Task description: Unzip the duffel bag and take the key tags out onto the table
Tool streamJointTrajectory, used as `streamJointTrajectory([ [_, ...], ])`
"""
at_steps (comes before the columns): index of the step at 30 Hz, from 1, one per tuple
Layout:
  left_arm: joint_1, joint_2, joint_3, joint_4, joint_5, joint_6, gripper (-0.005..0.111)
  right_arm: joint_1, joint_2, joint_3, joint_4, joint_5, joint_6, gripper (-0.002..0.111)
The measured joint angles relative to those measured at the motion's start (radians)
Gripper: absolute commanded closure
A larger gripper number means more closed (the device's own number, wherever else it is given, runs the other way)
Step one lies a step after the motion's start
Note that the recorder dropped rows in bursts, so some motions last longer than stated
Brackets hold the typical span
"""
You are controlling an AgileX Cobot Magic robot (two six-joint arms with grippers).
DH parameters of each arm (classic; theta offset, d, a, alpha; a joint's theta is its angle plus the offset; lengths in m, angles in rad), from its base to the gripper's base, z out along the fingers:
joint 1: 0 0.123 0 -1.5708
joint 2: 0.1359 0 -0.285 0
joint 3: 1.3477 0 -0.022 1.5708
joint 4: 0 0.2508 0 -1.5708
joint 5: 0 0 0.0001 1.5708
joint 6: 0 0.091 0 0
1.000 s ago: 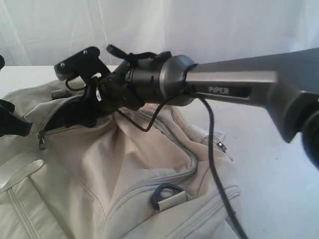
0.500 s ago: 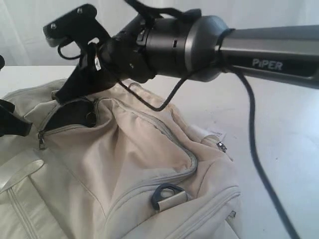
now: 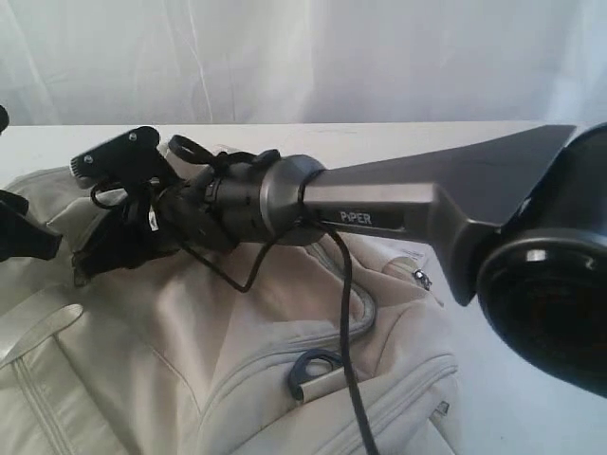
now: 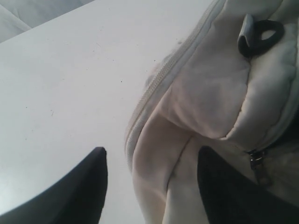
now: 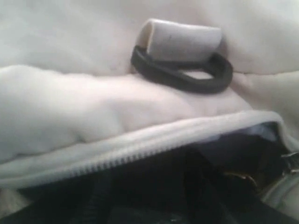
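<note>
Here's the wide white flat tabletop [image 3: 398,142], plain and matte, running back to a straight far edge. Sprawled on it is the large cream fabric duffel bag [image 3: 190,322], slumped and creased. In the exterior view it fills the near left portion and runs off the lower edge of the picture. White surface shows to its right and behind it. In the left wrist view the bag's rounded end rests on the top, its grey zip line curving down toward the surface. A few tiny dark specks dot the white beside it.
</note>
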Motion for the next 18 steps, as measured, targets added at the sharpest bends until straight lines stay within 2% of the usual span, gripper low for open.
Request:
streamJointTrajectory([
  [1,0.0,0.0,0.0,0.0,0.0,0.0,0.047,-0.002,0.008,-0.002,0.001,-0.001,0.007,0.054],
  [3,0.0,0.0,0.0,0.0,0.0,0.0,0.047,-0.004,0.027,-0.003,0.003,0.002,0.016,0.052],
  [11,0.0,0.0,0.0,0.0,0.0,0.0,0.047,-0.016,-0.01,-0.004,0.003,0.116,0.025,0.052],
  [18,0.0,0.0,0.0,-0.005,0.0,0.0,0.047,-0.016,0.006,-0.004,0.002,0.133,0.063,0.052],
])
